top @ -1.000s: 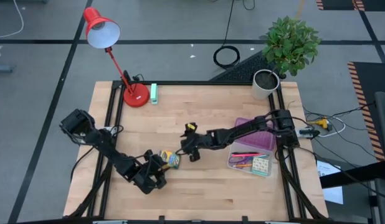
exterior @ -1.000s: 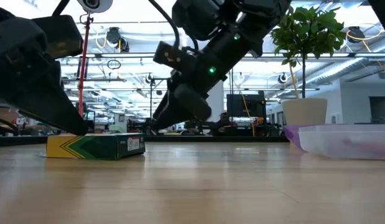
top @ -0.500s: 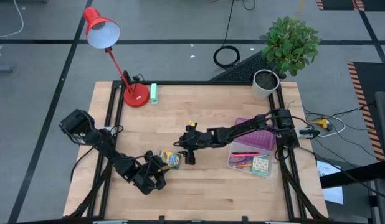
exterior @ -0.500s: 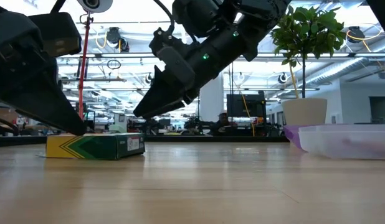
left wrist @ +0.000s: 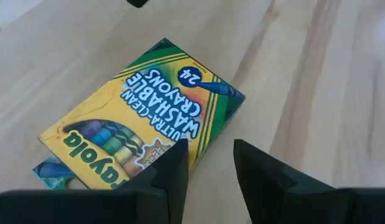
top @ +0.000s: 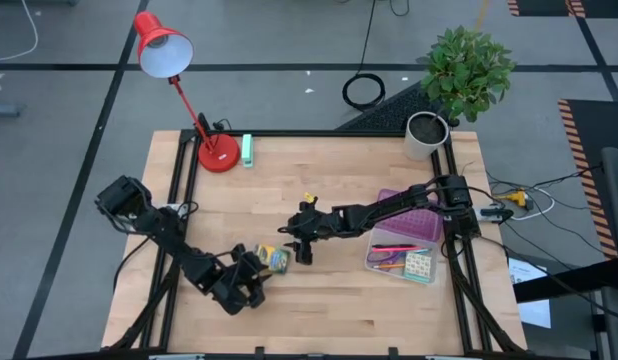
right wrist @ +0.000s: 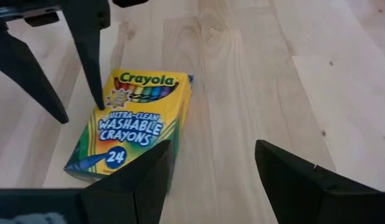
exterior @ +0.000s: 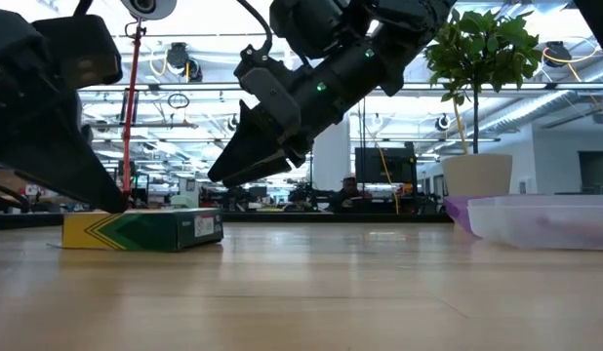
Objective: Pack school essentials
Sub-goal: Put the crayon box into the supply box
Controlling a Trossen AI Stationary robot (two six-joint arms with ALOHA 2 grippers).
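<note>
The crayon box (top: 274, 259) lies flat on the table (top: 329, 310), the left gripper (top: 257, 268) touching its edge, jaws slightly apart, the right gripper (top: 297, 250) hovering nearby, half open and empty.

Your left gripper (top: 257, 268) sits low at the table's front-left, arm bent back to its corner, fingers (left wrist: 174, 171) spread. Your right gripper (top: 301, 245) reaches across to mid-table on an outstretched arm, tilted downward, fingers (right wrist: 291, 171) half apart.

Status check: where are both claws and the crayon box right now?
Left claw open, at the crayon box. Right claw open, just beside the box. Box flat on the table, not gripped. Nothing between the claws and it.
</note>
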